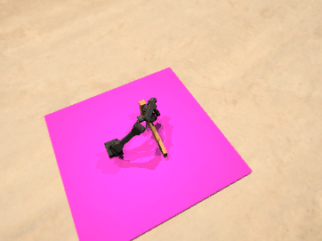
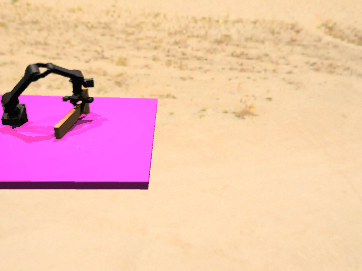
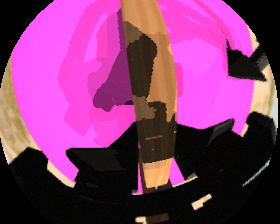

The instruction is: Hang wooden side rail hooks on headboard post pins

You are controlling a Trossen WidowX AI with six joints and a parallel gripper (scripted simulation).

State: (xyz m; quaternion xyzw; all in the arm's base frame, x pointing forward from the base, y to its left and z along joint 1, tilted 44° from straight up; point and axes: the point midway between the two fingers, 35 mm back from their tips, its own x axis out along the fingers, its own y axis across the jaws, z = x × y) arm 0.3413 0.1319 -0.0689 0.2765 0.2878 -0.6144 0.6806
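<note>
Here's the gripper [image 1: 149,118] [image 2: 78,101] [image 3: 156,145] clamped on the rail [image 1: 158,140] [image 2: 67,122] [image 3: 150,50] near its post end, presumably so it can steer the hooks while the far end trails out over the tabletop [image 1: 147,196] [image 2: 90,156] [image 3: 40,65]! The post [image 1: 141,102] [image 2: 86,108] stands right by the grip, but hooks and pins are hidden, so letting go now looks risky.

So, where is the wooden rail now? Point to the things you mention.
In the exterior view, the wooden rail [image 1: 159,141] [image 2: 67,122] [image 3: 156,65] is left of centre, held in the claw [image 2: 78,102] [image 3: 156,150], over the magenta table [image 1: 200,174] [image 2: 115,146] [image 3: 40,65].
</note>
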